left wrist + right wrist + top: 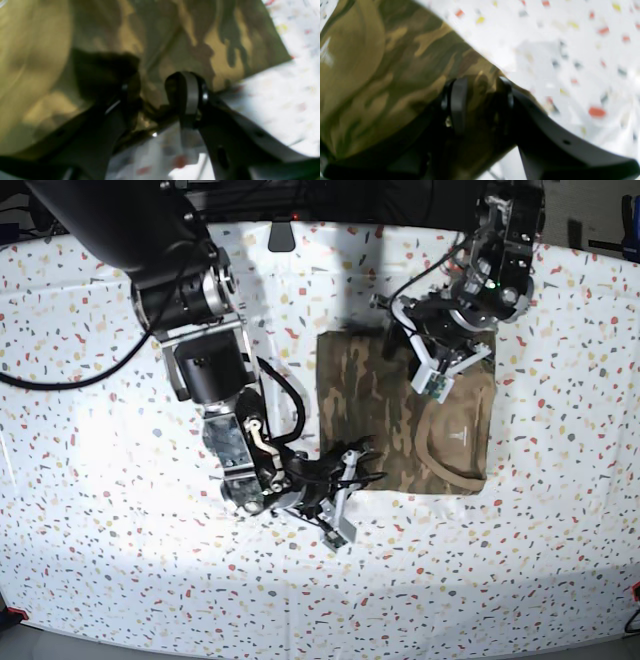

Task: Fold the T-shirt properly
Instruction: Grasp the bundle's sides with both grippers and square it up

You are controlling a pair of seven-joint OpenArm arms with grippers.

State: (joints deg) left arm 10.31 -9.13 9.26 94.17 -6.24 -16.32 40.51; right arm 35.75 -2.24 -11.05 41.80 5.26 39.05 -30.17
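The T-shirt [405, 415], a short-sleeved cloth shirt in brown, tan and olive-green camouflage with a plain tan collar, lies a little right of the centre of the base view, on the white tablecloth with small coloured specks [100, 440]. It is already a compact rectangle, with the collar at its lower right, so I judge the folding is well advanced and the shirt is now being turned.

The right gripper [477, 100], at the lower centre of its wrist view, has its two black fingers about half apart, with a bunch of the shirt's edge between them; it seems clamped on the cloth at the lower left corner of the shirt in the base view. The left gripper [160, 100] stands at the upper edge of the shirt in the base view. Its fingers are also about half apart and cloth sits between them, but the blur hides whether they really pinch it.

The next move probably calls for both arms to turn the whole shirt clockwise, without dragging the lower layers.
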